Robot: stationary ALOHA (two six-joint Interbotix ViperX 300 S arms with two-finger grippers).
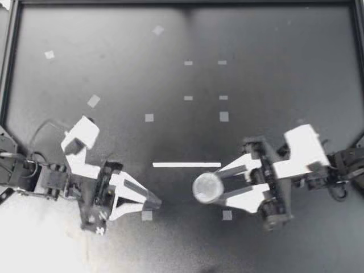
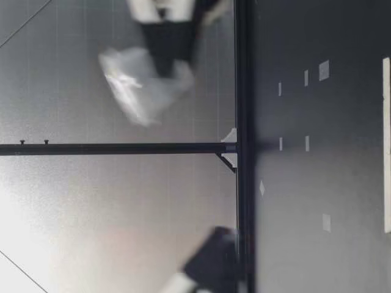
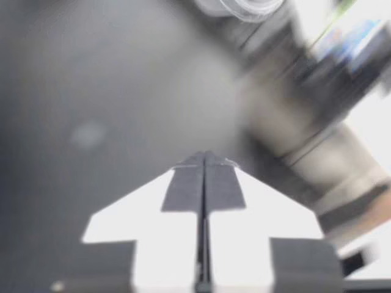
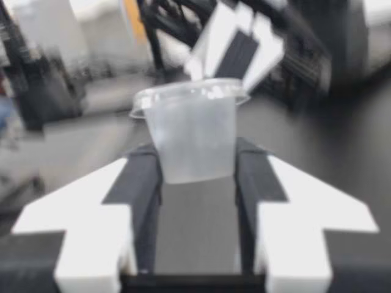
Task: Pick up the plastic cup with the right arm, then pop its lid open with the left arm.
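Note:
My right gripper (image 1: 209, 189) is shut on a small clear plastic cup (image 1: 205, 185), one finger on each side of its wall. In the right wrist view the cup (image 4: 192, 131) stands upright between the dark pads (image 4: 142, 177), rim upward. From table height, the cup (image 2: 143, 85) hangs blurred well above the table in my right gripper. My left gripper (image 1: 154, 201) points toward the cup from a short way off, fingers together and holding nothing. Its closed tips (image 3: 204, 155) show in the left wrist view, with the cup's rim (image 3: 244, 7) ahead. Beyond the cup, my left gripper (image 4: 235, 52) faces my right wrist camera.
A thin white strip (image 1: 186, 165) lies on the dark table between the grippers. Several small pale tape squares (image 1: 224, 116) dot the surface. A black frame (image 1: 10, 62) borders the table.

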